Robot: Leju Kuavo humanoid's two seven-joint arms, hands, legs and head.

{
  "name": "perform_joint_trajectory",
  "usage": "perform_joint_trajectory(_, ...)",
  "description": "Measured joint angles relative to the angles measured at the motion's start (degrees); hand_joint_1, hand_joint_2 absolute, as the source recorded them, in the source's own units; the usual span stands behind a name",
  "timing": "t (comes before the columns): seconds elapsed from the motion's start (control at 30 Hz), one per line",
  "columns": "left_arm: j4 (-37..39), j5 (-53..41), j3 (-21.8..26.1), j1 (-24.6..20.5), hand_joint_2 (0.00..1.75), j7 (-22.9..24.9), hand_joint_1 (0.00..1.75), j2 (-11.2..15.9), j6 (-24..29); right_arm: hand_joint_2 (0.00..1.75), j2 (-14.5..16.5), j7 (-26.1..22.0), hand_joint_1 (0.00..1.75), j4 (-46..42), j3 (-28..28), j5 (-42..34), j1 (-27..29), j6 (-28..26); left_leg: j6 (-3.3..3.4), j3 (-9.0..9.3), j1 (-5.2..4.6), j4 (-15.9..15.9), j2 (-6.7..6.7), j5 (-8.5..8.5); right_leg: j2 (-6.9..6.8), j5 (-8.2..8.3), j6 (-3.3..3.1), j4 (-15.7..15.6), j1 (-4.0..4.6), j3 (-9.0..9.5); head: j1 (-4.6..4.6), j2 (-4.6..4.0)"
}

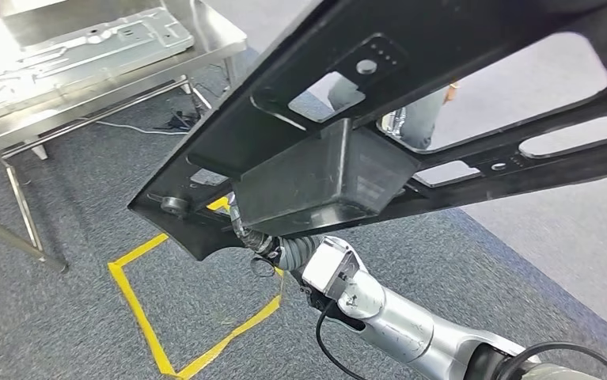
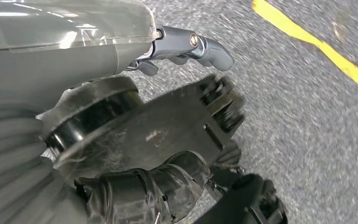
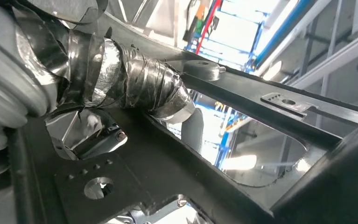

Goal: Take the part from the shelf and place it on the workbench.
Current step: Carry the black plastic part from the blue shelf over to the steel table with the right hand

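Carpet (image 1: 70, 317), grey and speckled, lies below the right robot hand (image 3: 135, 84), crossed by yellow tape (image 1: 138, 309) that marks out a square on the floor. The silver right arm (image 1: 395, 317) rises from the lower edge of the head view, and its robot hand, wrapped in dark shiny tape, goes up under the part (image 1: 316, 178), a large black frame with cut-out windows and a boxy tub on its underside. In the right wrist view the taped fingers (image 3: 167, 91) curl over a bar of the frame, so this robot hand grips the part and holds it off the floor, tilted, above and ahead of the arm.

The left robot hand (image 2: 167, 130) is seen from its wrist camera over the carpet, close to a yellow tape line (image 2: 317, 44). Its dark fingers (image 2: 158, 191) and grey thumb (image 2: 195, 46) are around nothing.

Farther off, to the left of the held part, stands a steel tabletop (image 1: 205, 47) carrying a silvery stamped metal sheet (image 1: 70, 51).
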Motion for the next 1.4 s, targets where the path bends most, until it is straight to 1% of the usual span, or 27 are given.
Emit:
perform_joint_trajectory(0.07,0.08,0.24,0.0,-0.03,1.75,-0.04,0.0,0.0,-0.06,1.75,0.0,-0.3,1.75,0.0,0.0,-0.34,-0.07,0.22,0.21,4.03,-0.14,-7.63,0.73,2.75,-0.81,-0.51,0.56,0.01,0.06,0.49,0.01,0.0)
perform_joint_trajectory(0.1,0.12,0.42,0.0,-0.04,1.75,-0.11,0.0,0.01,-0.21,1.75,0.0,-0.55,1.75,0.0,0.0,-0.61,-0.13,0.44,0.41,5.23,-0.3,-9.81,0.92,3.13,-1.05,-0.68,0.9,-0.02,0.12,0.6,0.05,0.0)
perform_joint_trajectory(0.17,0.26,0.76,0.0,0.03,1.75,-0.37,0.0,0.03,-0.69,1.75,0.0,-0.96,1.75,0.0,0.0,-1.02,-0.23,0.85,0.89,5.74,-0.77,-10.78,0.81,2.85,-1.39,-0.81,1.53,-0.22,0.3,0.73,0.13,0.0)
perform_joint_trajectory(0.2,0.35,0.9,0.0,0.06,1.75,-0.53,0.0,0.03,-0.93,1.75,0.0,-1.07,1.75,0.0,0.0,-1.13,-0.26,0.97,1.2,5.9,-0.69,-11.01,0.64,2.85,-1.3,-0.92,1.89,-0.31,0.19,0.78,0.17,0.0)
perform_joint_trajectory(0.27,0.47,0.95,0.0,-0.01,1.75,-0.79,0.0,-0.01,-1.25,1.75,0.0,-1.16,1.75,0.0,-0.01,-1.16,-0.32,1.03,1.81,6.59,-0.55,-11.69,0.39,2.88,0.3,-1.99,2.41,1.18,-0.02,0.27,0.22,0.01)
perform_joint_trajectory(0.3,0.51,0.95,0.0,-0.17,1.75,-0.85,0.0,-0.03,-1.33,1.75,0.0,-1.19,1.75,0.0,-0.02,-1.16,-0.35,1.03,2.15,6.95,-0.41,-11.97,0.3,2.86,1.43,-3.19,2.56,3.55,-0.07,-0.9,0.26,0.0)
perform_joint_trajectory(0.37,0.64,0.91,0.0,-0.53,1.75,-0.88,0.0,-0.11,-1.34,1.75,0.0,-1.23,1.75,0.04,-0.04,-1.16,-0.32,1.03,2.66,7.2,-0.55,-11.99,0.04,2.6,3.0,-5.92,2.57,10.86,0.03,-4.95,0.31,0.0)
perform_joint_trajectory(0.4,0.72,0.89,0.0,-0.65,1.75,-0.88,0.0,-0.15,-1.34,1.75,0.0,-1.23,1.75,0.09,-0.04,-1.16,-0.27,1.03,2.84,7.24,-0.63,-11.92,-0.19,2.45,3.22,-6.54,2.57,13.95,0.08,-6.98,0.31,0.0)
perform_joint_trajectory(0.43,0.81,0.87,0.0,-0.69,1.75,-0.88,0.0,-0.2,-1.34,1.75,-0.01,-1.23,1.75,0.15,-0.04,-1.17,-0.21,1.04,2.92,7.3,-0.7,-11.82,-0.48,2.28,3.31,-6.17,2.56,15.37,0.08,-8.26,0.31,0.0)
perform_joint_trajectory(0.47,0.89,0.87,0.0,-0.7,1.75,-0.88,0.0,-0.23,-1.35,1.75,-0.02,-1.23,1.75,0.21,-0.04,-1.18,-0.19,1.04,2.96,7.42,-0.73,-11.7,-0.78,2.07,3.34,-4.78,2.51,14.7,0.05,-8.49,0.31,0.01)
perform_joint_trajectory(0.5,0.96,0.86,0.0,-0.69,1.75,-0.88,0.0,-0.27,-1.37,1.75,-0.03,-1.23,1.75,0.26,-0.04,-1.18,-0.2,1.05,2.92,7.6,-0.74,-11.54,-1.05,1.85,3.35,-2.63,2.45,12.05,0.01,-7.65,0.31,0.01)
perform_joint_trajectory(0.53,1.04,0.85,0.0,-0.7,1.75,-0.88,0.0,-0.33,-1.41,1.75,-0.04,-1.25,1.75,0.3,-0.04,-1.21,-0.23,1.08,2.8,7.76,-0.72,-11.37,-1.31,1.58,3.45,-0.52,2.34,8.38,-0.04,-6.27,0.32,0.0)
perform_joint_trajectory(0.6,1.19,0.83,0.0,-0.81,1.75,-0.87,0.0,-0.45,-1.5,1.75,-0.04,-1.33,1.75,0.35,-0.05,-1.3,-0.34,1.24,2.31,7.77,-0.91,-10.92,-1.75,1.09,3.76,1.52,2.01,2.53,0.01,-3.71,0.3,0.0)
perform_joint_trajectory(0.63,1.24,0.81,0.0,-0.86,1.75,-0.86,0.0,-0.49,-1.54,1.75,-0.05,-1.42,1.75,0.37,-0.05,-1.36,-0.39,1.38,2.02,7.68,-0.98,-10.81,-1.91,0.94,3.89,1.51,1.78,1.31,0.07,-3.16,0.3,0.0)
perform_joint_trajectory(0.7,1.33,0.79,0.0,-0.91,1.75,-0.82,0.0,-0.51,-1.57,1.75,-0.08,-1.55,1.75,0.4,-0.1,-1.42,-0.42,1.71,1.45,7.63,-0.95,-10.87,-2.03,0.78,3.91,1.26,1.1,1.04,0.18,-2.87,0.28,0.01)
perform_joint_trajectory(0.77,1.43,0.77,0.0,-0.92,1.75,-0.8,0.0,-0.53,-1.56,1.75,-0.08,-1.66,1.75,0.42,-0.14,-1.48,-0.47,1.89,0.87,7.27,-0.8,-9.66,-1.53,0.11,3.79,1.16,0.36,0.68,0.12,-2.32,0.26,0.01)
perform_joint_trajectory(0.8,1.46,0.75,0.0,-0.97,1.75,-0.8,0.0,-0.54,-1.55,1.75,-0.07,-1.74,1.75,0.42,-0.16,-1.52,-0.52,1.93,0.59,6.31,-0.71,-7.65,-1.18,-0.8,3.68,1.05,0.0,0.51,0.03,-1.94,0.25,0.0)
perform_joint_trajectory(0.9,1.54,0.74,0.0,-1.05,1.75,-0.8,0.0,-0.55,-1.54,1.75,-0.04,-1.96,1.75,0.45,-0.2,-1.71,-0.54,2.02,0.06,1.09,-0.47,1.74,-0.62,-4.14,3.4,0.44,-0.52,0.43,0.17,-1.14,0.24,0.0)
perform_joint_trajectory(0.93,1.55,0.74,0.0,-1.03,1.75,-0.8,0.0,-0.55,-1.54,1.75,-0.04,-1.98,1.75,0.47,-0.2,-1.74,-0.53,2.04,-0.01,0.01,-0.45,3.52,-0.61,-4.65,3.36,0.32,-0.55,0.44,0.21,-1.03,0.23,0.01)
perform_joint_trajectory(1.0,1.56,0.74,0.0,-1.01,1.75,-0.8,0.0,-0.55,-1.55,1.75,-0.04,-2.0,1.75,0.48,-0.2,-1.77,-0.52,2.04,-0.04,-0.56,-0.44,4.39,-0.6,-4.82,3.34,0.24,-0.55,0.44,0.22,-0.96,0.23,0.01)
perform_joint_trajectory(1.03,1.59,0.74,0.0,-0.99,1.75,-0.8,0.0,-0.56,-1.55,1.75,-0.04,-2.0,1.75,0.49,-0.2,-1.87,-0.52,2.04,0.04,-0.44,-0.44,3.28,-0.6,-3.35,3.34,-0.07,-0.52,0.44,0.23,-0.54,0.23,0.01)
perform_joint_trajectory(1.13,1.83,0.75,0.0,-1.1,1.75,-0.84,0.0,-0.6,-1.56,1.75,-0.04,-2.11,1.75,0.56,-0.31,-2.27,-0.66,2.08,1.15,3.73,-1.17,-7.79,-0.19,2.8,3.31,-1.87,0.36,0.06,0.39,1.5,0.23,0.01)
perform_joint_trajectory(1.17,1.89,0.76,0.0,-1.17,1.75,-0.86,0.0,-0.61,-1.56,1.75,-0.03,-2.16,1.75,0.59,-0.38,-2.31,-0.69,2.09,1.62,5.09,-1.42,-10.57,-0.08,3.27,3.29,-2.01,0.84,-0.09,0.46,1.95,0.24,0.01)
perform_joint_trajectory(1.27,1.98,0.75,0.0,-1.08,1.75,-0.91,0.0,-0.61,-1.54,1.75,-0.02,-2.2,1.75,0.66,-0.49,-2.33,-0.74,2.19,2.55,6.95,-1.29,-12.12,-0.4,2.76,3.26,-1.97,1.74,1.21,0.23,2.22,0.28,0.01)
perform_joint_trajectory(1.3,2.04,0.75,0.0,-1.07,1.75,-0.92,0.0,-0.61,-1.51,1.75,-0.02,-2.2,1.75,0.67,-0.53,-2.34,-0.81,2.25,2.89,7.69,-1.21,-12.42,-0.48,2.56,3.33,-2.49,1.91,3.13,0.13,1.32,0.31,0.0)
perform_joint_trajectory(1.33,2.09,0.75,0.0,-1.12,1.75,-0.93,0.0,-0.64,-1.51,1.75,-0.02,-2.21,1.75,0.67,-0.56,-2.35,-0.82,2.31,3.19,8.27,-1.16,-12.6,-0.48,2.29,3.43,-3.32,2.07,6.02,0.06,-0.38,0.32,0.0)
perform_joint_trajectory(1.4,2.17,0.74,0.0,-1.27,1.75,-0.94,0.0,-0.74,-1.51,1.75,-0.02,-2.25,1.75,0.71,-0.61,-2.39,-0.7,2.43,3.56,9.07,-1.17,-12.61,-0.57,1.57,3.54,-5.69,2.44,12.37,0.05,-4.99,0.32,0.0)
